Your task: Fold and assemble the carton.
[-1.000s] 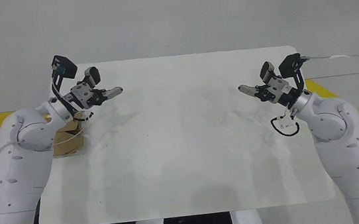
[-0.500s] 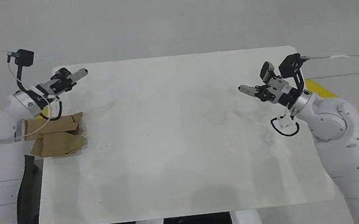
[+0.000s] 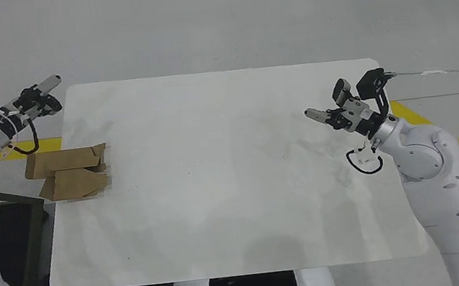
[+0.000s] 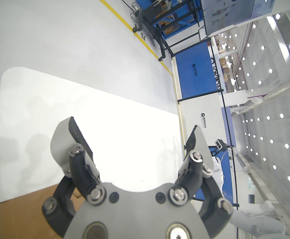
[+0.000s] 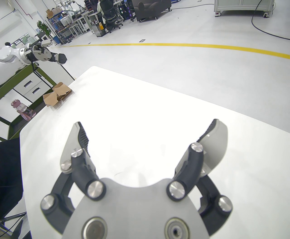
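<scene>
**Desk:** Item one, the carton?

**Operator:** I log one carton (image 3: 69, 172), brown cardboard, not assembled. From the top view it lies at 9 o'clock on the worktop (image 3: 234, 185), its outer part hanging past the edge. My right wrist view has it far off at the worktop's rim (image 5: 56, 95), with loose flaps standing up. The left wrist view catches a brown corner of it (image 4: 27, 199) just behind the claw's body.

**Desk:** Item two, left claw?

**Operator:** Left claw (image 3: 46, 85), at about 10 o'clock, just off the worktop's far corner. It is apart from the carton, on the carton's 12 o'clock side. Through its own wrist view (image 4: 133, 124) I see the fingers spread wide, with nothing between them but bare white worktop (image 4: 102, 113). I can also pick it out small in the right wrist view (image 5: 59, 58), raised above the carton.

**Desk:** Item three, right claw?

**Operator:** Right claw (image 3: 325, 103), at 3 o'clock, over the worktop near its edge and well apart from the carton, pointing toward 9 o'clock. In its own wrist view (image 5: 146, 122) the fingers are spread wide and hold nothing, with plain worktop (image 5: 147, 101) beneath.

**Desk:** Sundries?

**Operator:** One dark green cabinet (image 5: 22, 74) with pale drawers beside the carton's end of the worktop. One yellow floor line (image 5: 181, 45) beyond.
</scene>
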`<action>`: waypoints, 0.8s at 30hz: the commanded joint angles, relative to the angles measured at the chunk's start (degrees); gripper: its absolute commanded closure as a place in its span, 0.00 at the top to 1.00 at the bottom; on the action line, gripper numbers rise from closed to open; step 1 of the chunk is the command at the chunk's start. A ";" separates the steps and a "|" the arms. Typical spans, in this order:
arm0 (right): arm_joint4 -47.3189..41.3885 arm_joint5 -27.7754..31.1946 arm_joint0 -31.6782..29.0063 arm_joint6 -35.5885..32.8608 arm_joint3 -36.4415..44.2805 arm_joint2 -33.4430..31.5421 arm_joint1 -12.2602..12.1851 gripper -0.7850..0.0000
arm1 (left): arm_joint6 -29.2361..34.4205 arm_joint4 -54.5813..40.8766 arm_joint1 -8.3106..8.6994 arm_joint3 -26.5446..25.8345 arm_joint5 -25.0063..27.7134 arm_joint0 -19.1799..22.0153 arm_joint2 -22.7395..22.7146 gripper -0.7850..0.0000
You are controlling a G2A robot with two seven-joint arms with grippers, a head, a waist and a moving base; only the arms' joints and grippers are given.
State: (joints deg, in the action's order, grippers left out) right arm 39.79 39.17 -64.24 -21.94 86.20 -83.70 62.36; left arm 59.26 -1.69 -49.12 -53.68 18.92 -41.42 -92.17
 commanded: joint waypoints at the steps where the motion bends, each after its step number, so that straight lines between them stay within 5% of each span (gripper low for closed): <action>1: 0.01 0.00 0.00 0.00 0.00 0.00 0.00 1.00 | 0.24 0.51 0.35 1.81 0.35 0.90 -0.52 1.00; 24: 0.01 0.00 0.00 0.00 0.00 0.00 0.00 1.00 | -6.71 16.98 6.02 31.03 3.22 11.98 -3.73 1.00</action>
State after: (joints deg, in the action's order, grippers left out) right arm 39.79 39.17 -64.24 -21.94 86.20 -83.70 62.36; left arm 52.38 14.96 -43.23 -23.44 21.93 -29.61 -95.99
